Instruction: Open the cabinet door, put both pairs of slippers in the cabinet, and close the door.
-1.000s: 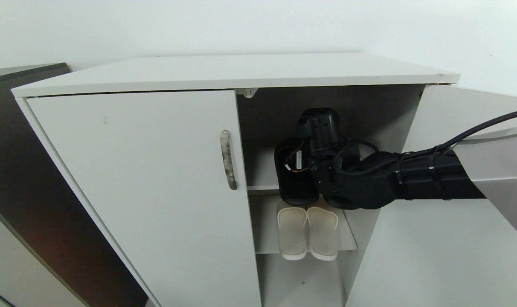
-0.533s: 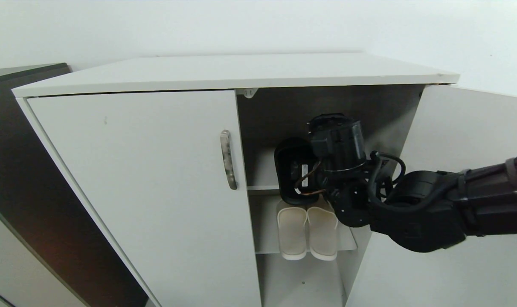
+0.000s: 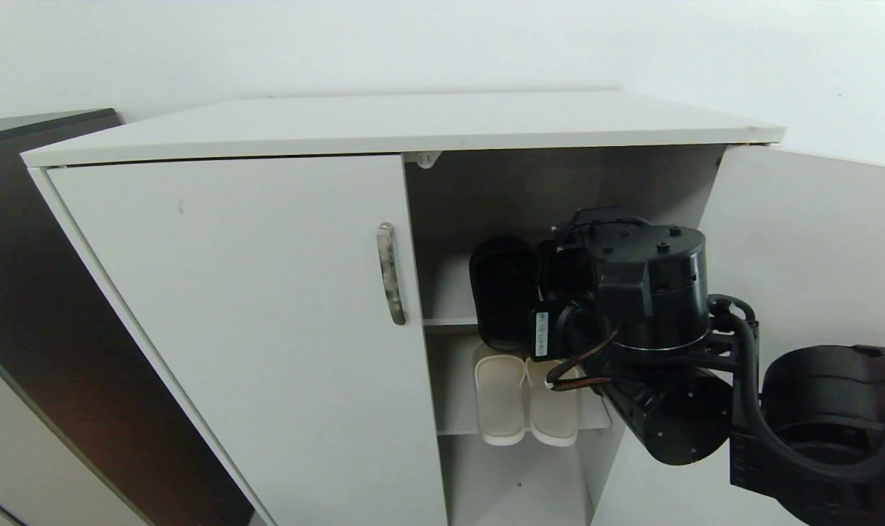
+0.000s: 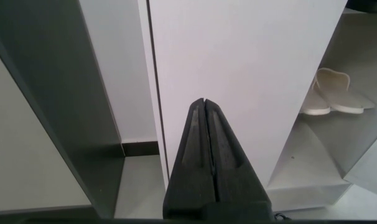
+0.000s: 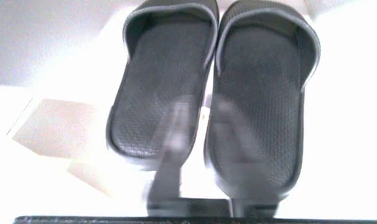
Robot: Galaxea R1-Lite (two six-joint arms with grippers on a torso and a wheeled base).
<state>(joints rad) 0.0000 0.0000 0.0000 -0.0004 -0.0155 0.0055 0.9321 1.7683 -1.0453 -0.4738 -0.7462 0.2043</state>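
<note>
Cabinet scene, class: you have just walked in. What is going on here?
The robot is stowing slippers in the cabinet, whose right door stands open. The black slippers sit side by side on the upper shelf, the white slippers on the shelf below. The right gripper is nearly shut just in front of the black pair; the left gripper is shut, before the closed left door. Only closing the door is left.

The robot's black right arm (image 3: 654,351) is hiding one of the two black rubber slippers (image 3: 502,292) on the white wooden cabinet's (image 3: 413,120) upper shelf, and the far end of a cream foam slipper (image 3: 553,413) below. The right gripper (image 5: 201,109) is appearing only as a blur.
</note>
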